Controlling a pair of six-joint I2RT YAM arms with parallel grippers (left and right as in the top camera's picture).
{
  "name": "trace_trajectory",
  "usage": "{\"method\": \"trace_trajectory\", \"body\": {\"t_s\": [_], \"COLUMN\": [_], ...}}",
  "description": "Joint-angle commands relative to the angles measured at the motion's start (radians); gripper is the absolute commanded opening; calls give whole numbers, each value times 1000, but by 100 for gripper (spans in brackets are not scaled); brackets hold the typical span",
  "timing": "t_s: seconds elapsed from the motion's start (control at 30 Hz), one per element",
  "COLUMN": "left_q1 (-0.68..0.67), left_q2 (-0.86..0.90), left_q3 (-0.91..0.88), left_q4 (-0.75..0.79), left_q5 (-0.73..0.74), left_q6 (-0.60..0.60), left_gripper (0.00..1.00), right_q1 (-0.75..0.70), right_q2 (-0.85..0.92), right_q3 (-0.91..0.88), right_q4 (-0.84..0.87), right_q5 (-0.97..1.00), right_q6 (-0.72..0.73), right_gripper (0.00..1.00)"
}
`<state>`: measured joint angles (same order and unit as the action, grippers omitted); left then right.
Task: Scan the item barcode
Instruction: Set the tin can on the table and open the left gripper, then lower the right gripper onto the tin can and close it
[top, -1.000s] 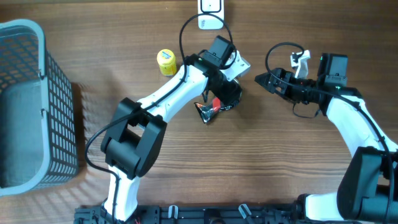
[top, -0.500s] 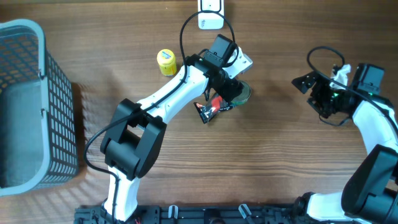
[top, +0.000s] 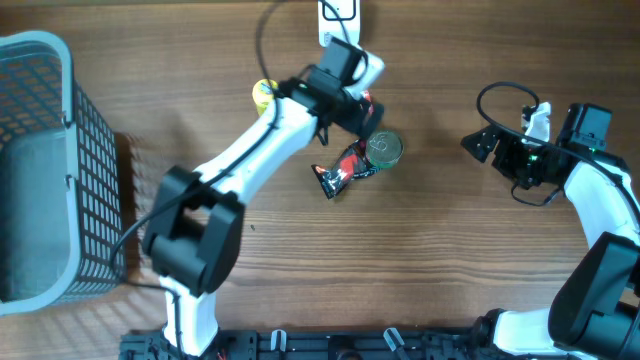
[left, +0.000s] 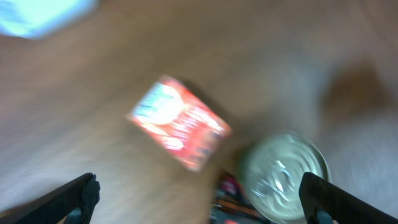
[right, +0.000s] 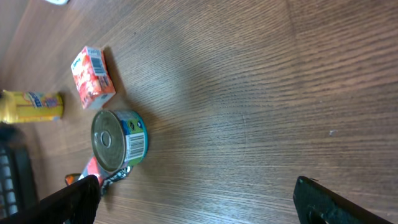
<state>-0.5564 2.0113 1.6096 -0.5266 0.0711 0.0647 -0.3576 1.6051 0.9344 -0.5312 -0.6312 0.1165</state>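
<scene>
1. A grey mesh basket (top: 45, 160) stands at the far left edge of the wooden table (top: 450, 260), well apart from everything else.
2. A yellow bottle (right: 31, 107) stands upright left of the other goods; from overhead the left arm covers part of it.
3. A white device (top: 340, 18) sits at the far edge of the table, just beyond the left arm's wrist.
4. The left gripper (left: 199, 199) hovers over the group of goods with its jaws spread wide and nothing between them; the wrist view is blurred.
5. A red carton (right: 93, 76) lies flat beneath that gripper, between the bottle and the can.
6. A red and black wrapper (top: 343, 170) lies crumpled on the near side of the carton, touching the can's left edge.
7. The can (right: 118, 140), the item with a barcode, lies on the table right of the wrapper, lid facing the right wrist camera and barcode (right: 137, 147) showing on its side.
8. The right gripper (right: 196, 202) hangs well to the right of the can, pointed towards it, its 2 fingers wide apart and empty.
</scene>
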Motion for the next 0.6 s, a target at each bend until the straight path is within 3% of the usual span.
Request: {"method": "trace_trajectory", "body": {"t_s": [0.0, 0.1, 0.17, 0.27, 0.37, 0.57], "left_q1": [-1, -2, 1, 5, 18, 49], "left_q2": [-153, -243, -296, -351, -394, -415], "left_q3": [21, 21, 21, 21, 21, 21], "left_q4": [13, -25, -55, -79, -121, -195], "left_q5": [-280, -493, -550, -565, -658, -735], "left_q6": [-277, -489, -556, -554, -544, -544], "left_gripper": [100, 100, 100, 100, 100, 100], "right_q1": [7, 48, 105, 214, 344, 536], "right_q2": [14, 14, 14, 15, 15, 17], "right_q3": [21, 27, 47, 93, 127, 142], "right_q4": [6, -3, -28, -70, -77, -80], "right_q5": [11, 13, 47, 176, 359, 485], "right_q6": [-58, -108, -152, -184, -111, -362], "right_gripper": [100, 100, 100, 99, 100, 100]}}
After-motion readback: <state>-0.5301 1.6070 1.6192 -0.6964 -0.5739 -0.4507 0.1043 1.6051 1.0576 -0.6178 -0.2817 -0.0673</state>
